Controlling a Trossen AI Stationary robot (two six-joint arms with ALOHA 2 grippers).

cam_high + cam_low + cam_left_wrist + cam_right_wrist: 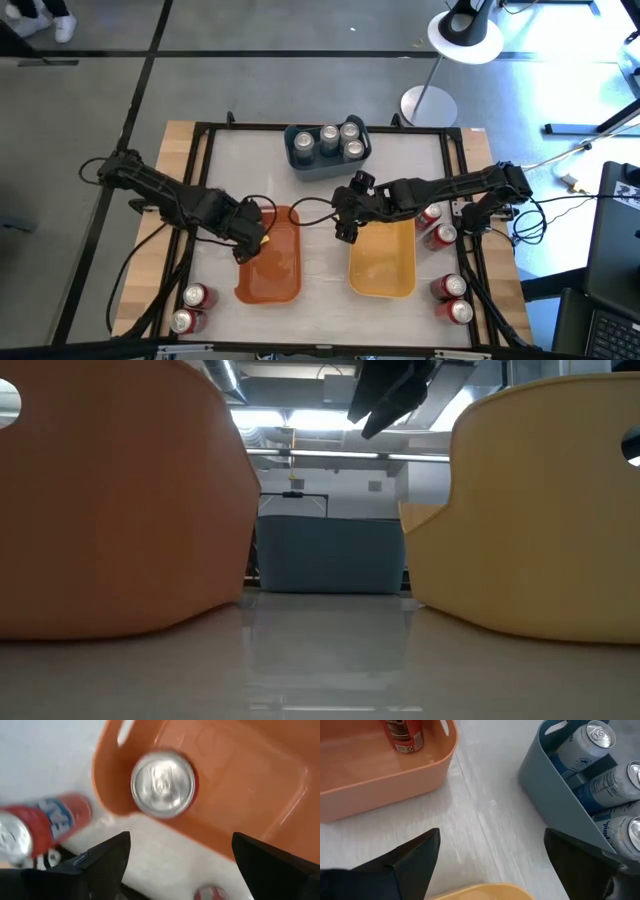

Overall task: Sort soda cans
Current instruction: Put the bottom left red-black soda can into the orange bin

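Observation:
A red soda can (162, 782) stands upright on the floor of the orange bin (275, 265), near its left wall; the right wrist view shows the can (402, 735) too. My left gripper (250, 238) hovers open above that can (181, 840), fingers apart on either side and clear of it. My right gripper (346, 218) is open above bare table between the orange bin and the yellow bin (383, 262), short of the blue-grey bin (300, 160) that holds four silver cans (592, 740). In the low view it hangs overhead (392, 395).
Two red cans (195, 297) stand on the table's near left corner, inside the frame rail. Several more red cans (440, 236) stand on the right side beside the yellow bin. A black frame rail (200, 180) borders the work area. Bare table lies between the bins.

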